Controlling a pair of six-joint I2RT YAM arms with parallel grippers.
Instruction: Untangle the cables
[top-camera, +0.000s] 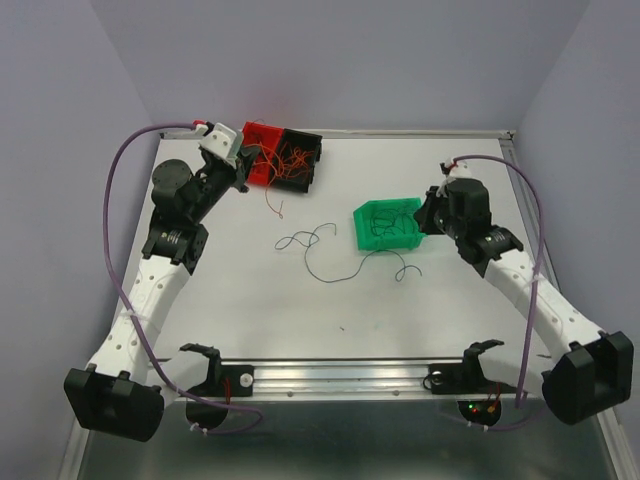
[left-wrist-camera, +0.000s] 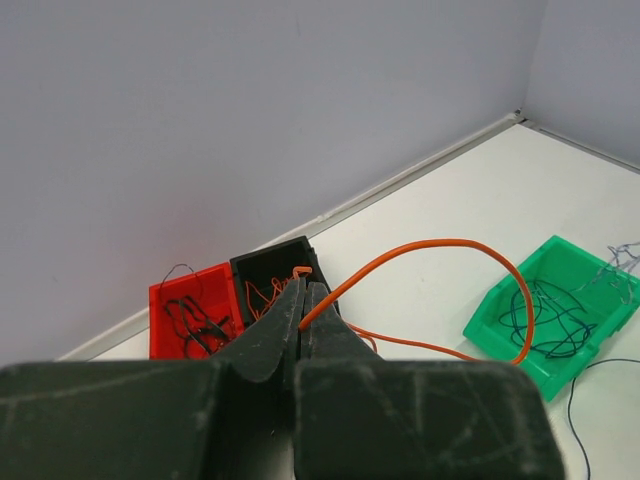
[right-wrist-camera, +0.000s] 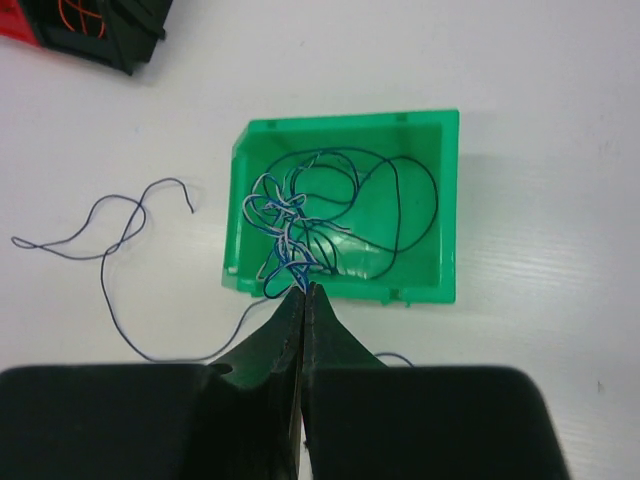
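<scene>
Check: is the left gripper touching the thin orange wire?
Touching. The left wrist view shows the thin orange wire clamped in the shut left gripper, looping away from its tips.

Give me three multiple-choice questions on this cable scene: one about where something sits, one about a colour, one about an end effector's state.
1. In the top view, where is the green bin relative to the black bin?
A. Right of it, nearer the arm bases
B. Stacked on it
C. Left of it, against the wall

2. What colour is the wire pinched by the left end effector?
A. Blue
B. Orange
C. Green

3. What is the state of the right end effector?
A. Wide open over bare table
B. Shut on blue wires
C. Clamped on the bin's wall

Answers:
1 A, the two bins stand apart, with the green one to the right and lower in the view.
2 B, an orange wire arcs out from the closed tips.
3 B, the tangle rises from the green bin to the closed tips.
</scene>
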